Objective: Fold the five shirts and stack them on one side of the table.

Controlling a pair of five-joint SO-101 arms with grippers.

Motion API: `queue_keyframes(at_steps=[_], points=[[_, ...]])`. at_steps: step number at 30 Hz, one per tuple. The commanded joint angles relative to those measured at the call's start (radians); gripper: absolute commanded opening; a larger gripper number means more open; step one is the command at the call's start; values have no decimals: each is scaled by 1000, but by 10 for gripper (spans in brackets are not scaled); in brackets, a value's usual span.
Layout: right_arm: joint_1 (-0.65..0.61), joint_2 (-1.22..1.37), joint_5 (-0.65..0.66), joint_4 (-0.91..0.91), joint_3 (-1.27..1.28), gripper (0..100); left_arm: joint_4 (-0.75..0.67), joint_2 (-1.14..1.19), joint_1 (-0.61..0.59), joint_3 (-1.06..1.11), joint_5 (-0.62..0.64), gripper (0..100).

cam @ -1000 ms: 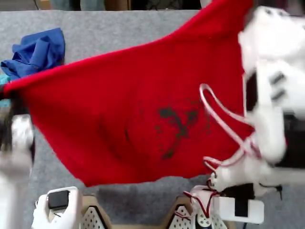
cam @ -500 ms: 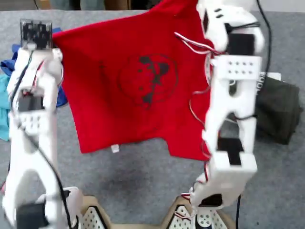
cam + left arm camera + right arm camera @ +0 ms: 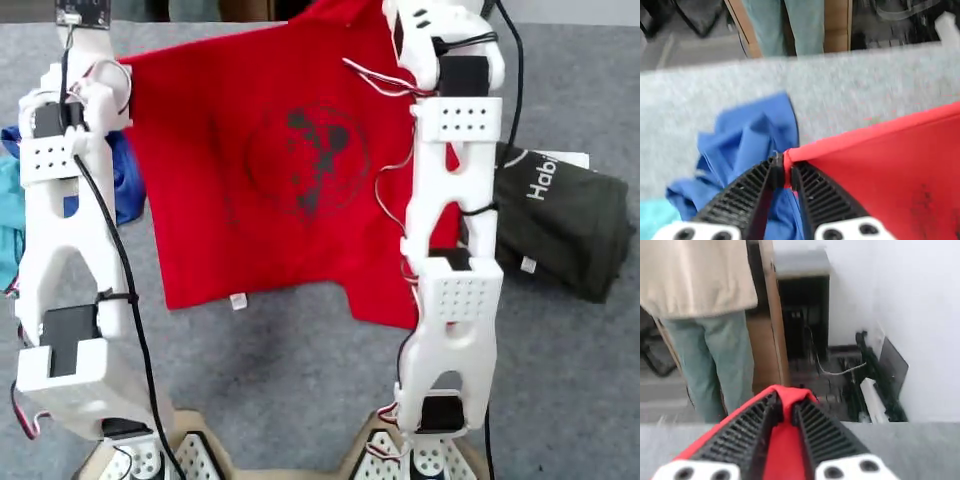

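My left hand (image 3: 784,169) pinches one corner of the red shirt (image 3: 290,180), my right hand (image 3: 785,407) the other, with it stretched over the grey surface (image 3: 300,400). I should lower both corners level, laying it flat, clear of the blue shirt (image 3: 128,195).

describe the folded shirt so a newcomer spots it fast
On the grey table, look past the right arm, away from the spread red shirt. The dark green bundle there is the only folded one; the blue shirt opposite lies crumpled.
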Motion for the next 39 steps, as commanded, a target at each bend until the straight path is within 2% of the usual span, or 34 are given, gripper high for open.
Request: queue_keyframes(at_steps=[1,5,8,10,13,16,19,23,27,32,35,39], points=[[37,-16,11,256,-139,14,104,-11,-4,-18,3,29],[52,-16,25,572,-251,14,253,-12,28,50,-5,28],[60,-15,132,830,-317,13,348,-35,110,160,-84,28],[87,-25,167,825,-297,13,336,-97,153,292,-114,28],[118,-110,180,827,-173,13,230,-235,191,544,-120,28],[120,-280,282,827,111,13,57,-399,165,796,-121,28],[118,-496,362,821,479,13,-74,-520,108,957,-121,28],[120,-737,437,819,886,13,-86,-559,87,1032,-138,28],[157,-866,486,789,1148,13,-94,-557,99,1096,-193,28],[232,-911,585,778,1337,13,-91,-568,85,1133,-226,28],[276,-915,700,773,1412,13,-84,-568,58,1139,-264,28],[295,-934,756,796,1458,13,-54,-568,125,1171,-354,28]])
